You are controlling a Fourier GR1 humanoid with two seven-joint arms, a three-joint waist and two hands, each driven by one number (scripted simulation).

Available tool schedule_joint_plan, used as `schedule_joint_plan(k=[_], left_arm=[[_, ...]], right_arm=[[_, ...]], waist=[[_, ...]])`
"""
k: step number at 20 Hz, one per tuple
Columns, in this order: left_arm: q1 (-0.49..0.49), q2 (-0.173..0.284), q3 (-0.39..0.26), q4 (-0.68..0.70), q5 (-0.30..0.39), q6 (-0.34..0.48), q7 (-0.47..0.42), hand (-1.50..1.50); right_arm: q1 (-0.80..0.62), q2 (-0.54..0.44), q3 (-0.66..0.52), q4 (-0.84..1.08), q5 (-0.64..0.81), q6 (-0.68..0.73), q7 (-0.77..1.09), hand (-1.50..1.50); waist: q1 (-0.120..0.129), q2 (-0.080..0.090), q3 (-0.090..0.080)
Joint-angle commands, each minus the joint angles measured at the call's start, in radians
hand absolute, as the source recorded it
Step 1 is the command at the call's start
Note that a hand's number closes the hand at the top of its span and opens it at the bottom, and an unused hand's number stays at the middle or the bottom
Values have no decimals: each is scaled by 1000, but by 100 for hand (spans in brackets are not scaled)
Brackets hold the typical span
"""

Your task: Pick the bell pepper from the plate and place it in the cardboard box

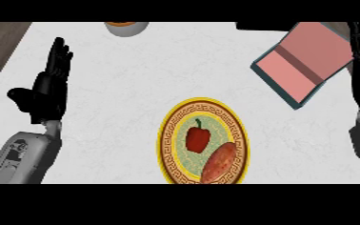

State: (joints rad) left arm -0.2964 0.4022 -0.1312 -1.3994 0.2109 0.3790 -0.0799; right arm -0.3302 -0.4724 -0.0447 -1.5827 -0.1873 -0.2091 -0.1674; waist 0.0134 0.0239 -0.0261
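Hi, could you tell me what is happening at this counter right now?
Nothing is being handled yet. The red bell pepper lies on the yellow-rimmed plate beside a sweet potato. The box sits at the far right of the counter. The left hand rests open at the left, fingers up, away from the plate. Only a dark sliver shows at the right edge.
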Motion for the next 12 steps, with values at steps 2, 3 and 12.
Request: schedule_joint_plan(k=[2, 3, 12], left_arm=[[3, 46, -19, 17, -7, -112, -28, 0], [55, 60, -49, -23, -26, -127, -46, 0], [61, 133, -143, -100, -45, -285, -28, 0]], right_arm=[[60, 29, 83, -179, 129, -132, 129, -150], [87, 4, 72, -252, 138, -157, 204, -150], [402, -88, 309, -503, 610, -277, 476, -150]], waist=[[-31, -30, 24], [-39, -38, 23], [-64, -40, 23]])
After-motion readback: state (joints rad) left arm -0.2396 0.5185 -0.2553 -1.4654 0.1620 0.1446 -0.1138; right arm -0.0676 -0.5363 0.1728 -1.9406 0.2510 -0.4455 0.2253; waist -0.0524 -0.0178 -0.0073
